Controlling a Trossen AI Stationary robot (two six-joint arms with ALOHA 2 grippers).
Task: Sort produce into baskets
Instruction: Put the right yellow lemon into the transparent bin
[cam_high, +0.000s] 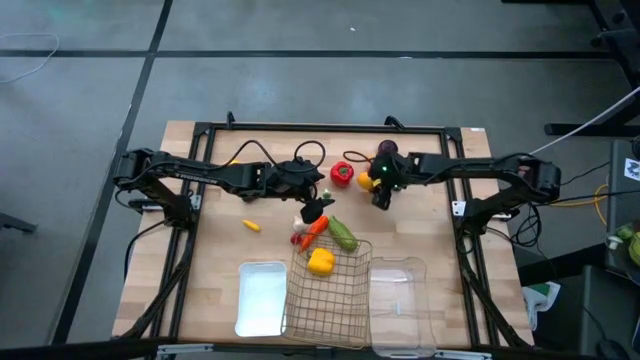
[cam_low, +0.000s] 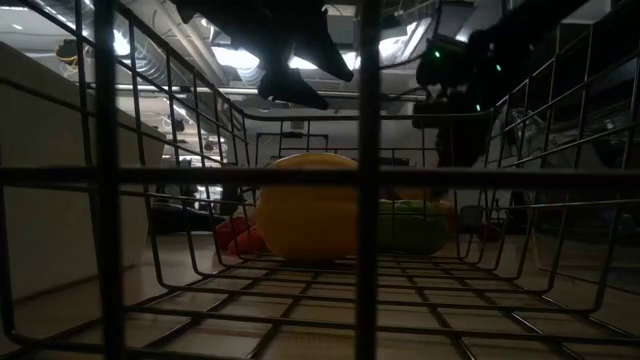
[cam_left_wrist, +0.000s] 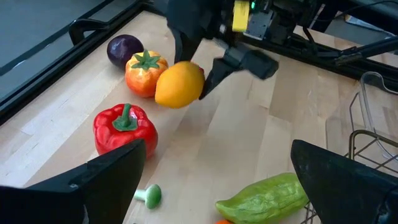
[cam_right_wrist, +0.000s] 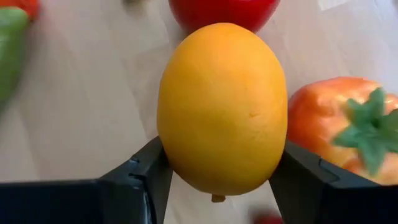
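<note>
A yellow lemon (cam_right_wrist: 221, 106) sits between the fingers of my right gripper (cam_high: 372, 186), which is shut on it above the far middle of the table. Below it on the wood lie a red pepper (cam_left_wrist: 124, 127), an orange tomato-like fruit (cam_left_wrist: 144, 71) and a purple eggplant (cam_left_wrist: 124, 50). My left gripper (cam_high: 315, 212) hangs open over the table's middle, above a carrot (cam_high: 312, 232) and a green cucumber (cam_high: 343, 233). A yellow pepper (cam_high: 320, 262) lies in the wire-mesh basket (cam_high: 345, 310). My right gripper pinches the lemon's two opposite sides (cam_right_wrist: 171, 155) between its two fingers (cam_right_wrist: 146, 174), near the lemon's lower end. The fingers slant down from the table's right side. The lemon (cam_left_wrist: 179, 84) is lifted clear of the wood, above the other fruit.
Along the near edge stand a flat white tray (cam_high: 260, 298), the wire basket and a clear plastic bin (cam_high: 400, 295), side by side. A small yellow piece (cam_high: 252, 226) lies left of centre. A small green-headed piece (cam_left_wrist: 149, 195) lies by the red pepper.
</note>
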